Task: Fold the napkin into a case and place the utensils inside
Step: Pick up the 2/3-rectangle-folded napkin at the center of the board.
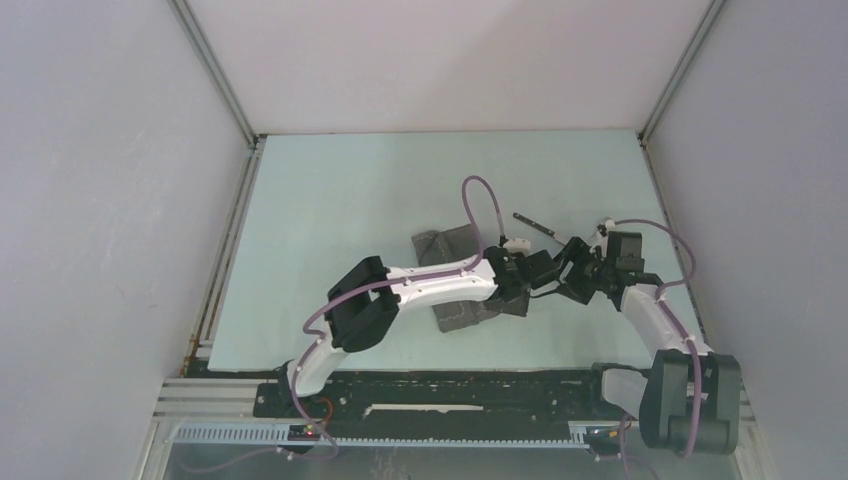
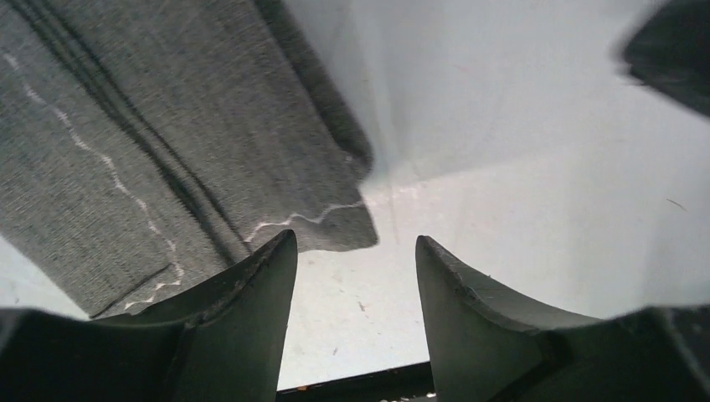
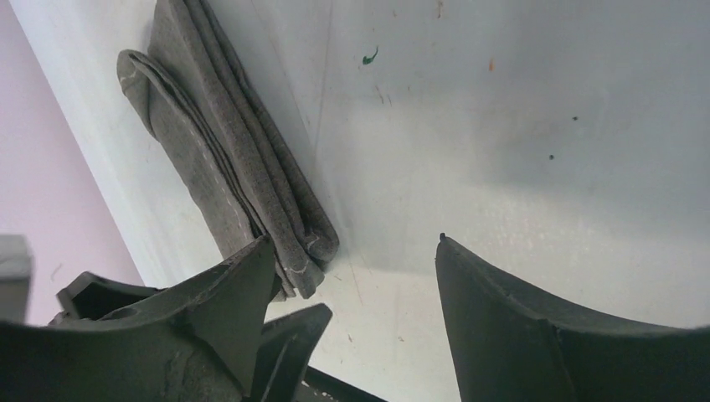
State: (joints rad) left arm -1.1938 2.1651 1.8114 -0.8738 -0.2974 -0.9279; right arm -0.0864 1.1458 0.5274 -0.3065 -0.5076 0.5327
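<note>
The folded grey woven cloth napkin lies mid pale-green surface, partly under the left arm. The left tool is spread and empty, just beside the napkin's stitched corner. The right tool is spread and empty too, near the cloth's folded end. A slim dark utensil lies beyond them.

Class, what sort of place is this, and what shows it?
Probably a robotics lab test cell: plain white panels on metal frame posts enclose a pale table, and the left arm and right arm are bolted to a rail at its near edge.
</note>
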